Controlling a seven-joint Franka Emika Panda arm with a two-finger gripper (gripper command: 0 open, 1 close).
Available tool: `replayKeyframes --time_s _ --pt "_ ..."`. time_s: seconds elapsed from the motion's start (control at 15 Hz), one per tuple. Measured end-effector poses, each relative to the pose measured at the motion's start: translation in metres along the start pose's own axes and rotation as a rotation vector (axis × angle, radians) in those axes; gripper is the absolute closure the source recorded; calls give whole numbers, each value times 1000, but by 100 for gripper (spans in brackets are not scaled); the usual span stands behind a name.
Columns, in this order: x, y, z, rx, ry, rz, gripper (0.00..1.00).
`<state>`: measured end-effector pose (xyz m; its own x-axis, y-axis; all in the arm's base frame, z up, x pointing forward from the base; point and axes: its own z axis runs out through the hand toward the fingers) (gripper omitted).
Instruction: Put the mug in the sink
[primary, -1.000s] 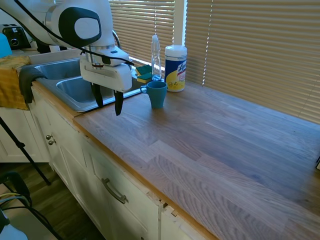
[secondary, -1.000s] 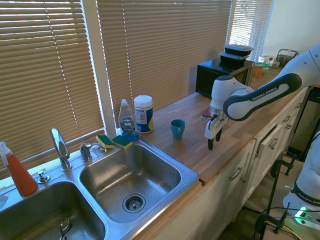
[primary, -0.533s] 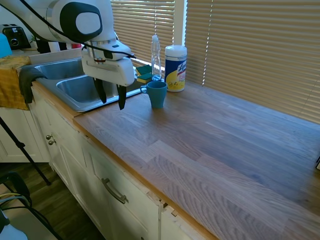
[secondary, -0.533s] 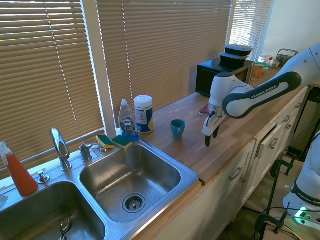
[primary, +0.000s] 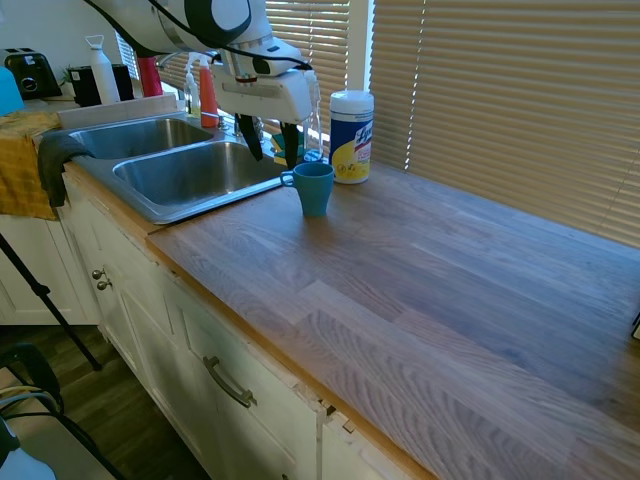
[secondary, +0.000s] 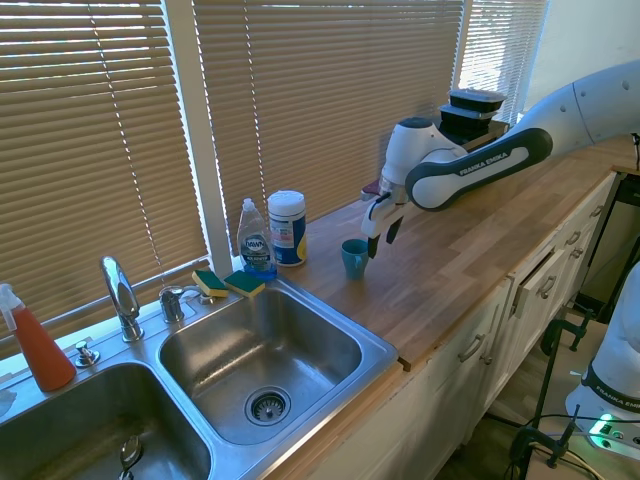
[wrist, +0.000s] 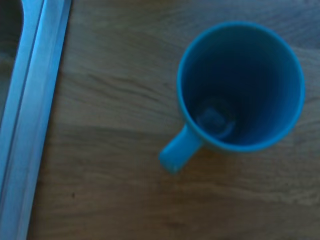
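— Wooden countertop (primary: 420, 270) runs along the blinds, and the mug (primary: 314, 188) stands upright on it, just beside the near basin of the sink (primary: 180, 172), handle turned toward the steel rim. Where do we stand?

— We're at the approach. The gripper (primary: 268, 148) hangs above the counter close to the mug, on the sink side in the first exterior view, with its two dark fingers spread apart and nothing between them. In the second exterior view the gripper (secondary: 379, 228) sits just above and beside the mug (secondary: 354, 258), not touching it.

— And from the wrist?

— We look straight down into the mug (wrist: 240, 87). It's empty, the handle pointing toward the sink's rim (wrist: 30, 115), which shows as a bright strip along one side.

— So nothing is grasped yet.

— Right — the lift and the carry are all ahead of us. Our judgement is that the next move calls for lining the open fingers over one wall of the mug, or across the rim, then lowering and closing.

— Anything to mind?

— The wipes canister (primary: 351, 136) and the dish soap bottle (secondary: 257, 241) stand close behind the mug, so we'd want to come down cleanly and not sweep sideways. The sponges (secondary: 229, 283) lie at the sink's back edge, out of the likely path. After that it's a short carry over the rim into the basin.
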<state>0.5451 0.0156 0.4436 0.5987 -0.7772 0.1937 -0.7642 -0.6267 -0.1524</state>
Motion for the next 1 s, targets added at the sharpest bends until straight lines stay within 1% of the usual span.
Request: replayKeyframes --time_s 0.2,0.4,0.53,0.73,0.8,1.0 --pt "17 -28 9 13 15 30 0" --pt "29 -56 27 16 12 52 0" --pt "36 -70 47 1 0 59 0" --pt "41 -86 81 -42 -24 65 0" --pt "41 -90 90 -52 -31 65 100" --pt "40 -96 105 -68 -51 78 100"
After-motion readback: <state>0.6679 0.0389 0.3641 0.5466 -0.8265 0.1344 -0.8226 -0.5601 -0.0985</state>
